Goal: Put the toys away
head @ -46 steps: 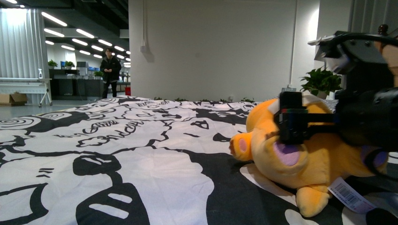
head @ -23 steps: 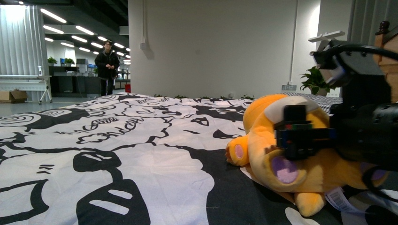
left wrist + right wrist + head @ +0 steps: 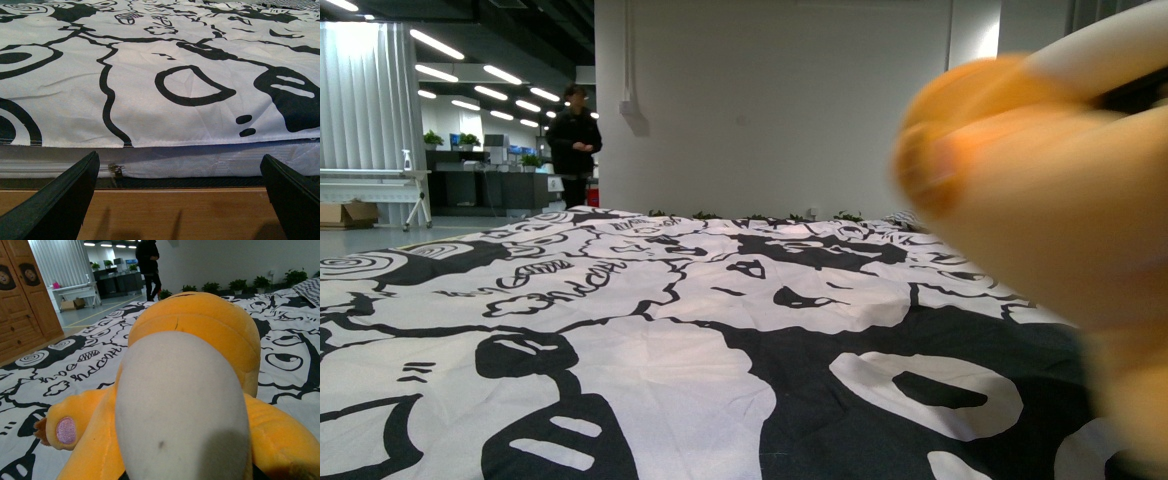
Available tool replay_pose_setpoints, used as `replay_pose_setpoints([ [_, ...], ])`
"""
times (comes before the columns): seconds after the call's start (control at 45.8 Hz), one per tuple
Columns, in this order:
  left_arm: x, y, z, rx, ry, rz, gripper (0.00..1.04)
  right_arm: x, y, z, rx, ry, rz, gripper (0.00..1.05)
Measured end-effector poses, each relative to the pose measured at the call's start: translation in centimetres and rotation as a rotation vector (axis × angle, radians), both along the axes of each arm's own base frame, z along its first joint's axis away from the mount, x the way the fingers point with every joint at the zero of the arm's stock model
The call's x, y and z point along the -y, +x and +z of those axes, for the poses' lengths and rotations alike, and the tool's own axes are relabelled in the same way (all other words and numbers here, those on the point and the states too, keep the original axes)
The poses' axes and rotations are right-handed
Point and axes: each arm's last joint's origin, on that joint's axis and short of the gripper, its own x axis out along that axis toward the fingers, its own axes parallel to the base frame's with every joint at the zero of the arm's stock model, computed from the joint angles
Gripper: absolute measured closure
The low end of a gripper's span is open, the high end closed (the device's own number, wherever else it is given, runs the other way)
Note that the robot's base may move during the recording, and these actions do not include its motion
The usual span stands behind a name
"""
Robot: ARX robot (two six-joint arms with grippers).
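Note:
The plush toy (image 3: 1040, 200), orange-yellow and blurred, hangs in the air close to the front camera at the right, clear of the bed. In the right wrist view the plush toy (image 3: 190, 390) fills the picture, showing a cream patch and a pink-padded paw. My right gripper is shut on it, its fingers hidden behind the plush. My left gripper (image 3: 179, 165) is open with nothing between its fingers, low in front of the bed's edge and the wooden bed frame (image 3: 170, 215).
The bed's black-and-white patterned cover (image 3: 620, 350) spreads across the front view. A person in black (image 3: 575, 140) stands at the far end by the white wall. A wooden wardrobe (image 3: 20, 300) and potted plants (image 3: 240, 285) stand beyond the bed.
The plush has come up off the bed cover and much nearer the front camera, now hiding the right arm. The person in the background has stepped to the right.

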Motion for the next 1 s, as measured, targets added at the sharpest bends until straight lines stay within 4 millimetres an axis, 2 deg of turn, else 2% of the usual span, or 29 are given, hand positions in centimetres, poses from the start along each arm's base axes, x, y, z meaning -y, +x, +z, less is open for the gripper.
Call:
replay_pose_setpoints([
  [0.109, 0.0, 0.0, 0.0, 0.000, 0.000, 0.000, 0.06, 2.0, -2.1, -0.5, 0.011, 0.024, 0.016, 0.95],
  [0.218, 0.0, 0.0, 0.0, 0.000, 0.000, 0.000, 0.06, 3.3, -3.7, -1.2, 0.022, 0.035, 0.018, 0.95],
  [0.306, 0.0, 0.0, 0.0, 0.000, 0.000, 0.000, 0.06, 4.0, -5.1, -2.1, 0.034, 0.037, 0.019, 0.95],
  [0.393, 0.0, 0.0, 0.0, 0.000, 0.000, 0.000, 0.06, 4.5, -6.7, -3.9, 0.037, 0.033, 0.025, 0.95],
  [0.568, 0.0, 0.0, 0.0, 0.000, 0.000, 0.000, 0.06, 4.3, -9.0, -8.0, 0.040, 0.033, 0.025, 0.95],
  [0.699, 0.0, 0.0, 0.0, 0.000, 0.000, 0.000, 0.06, 3.8, -10.4, -10.4, 0.075, 0.029, -0.003, 0.95],
  [0.874, 0.0, 0.0, 0.0, 0.000, 0.000, 0.000, 0.06, 2.8, -10.9, -12.5, 0.174, -0.008, -0.066, 0.95],
  [1.005, 0.0, 0.0, 0.0, 0.000, 0.000, 0.000, 0.06, 2.5, -11.0, -12.6, 0.182, -0.022, -0.051, 0.95],
])
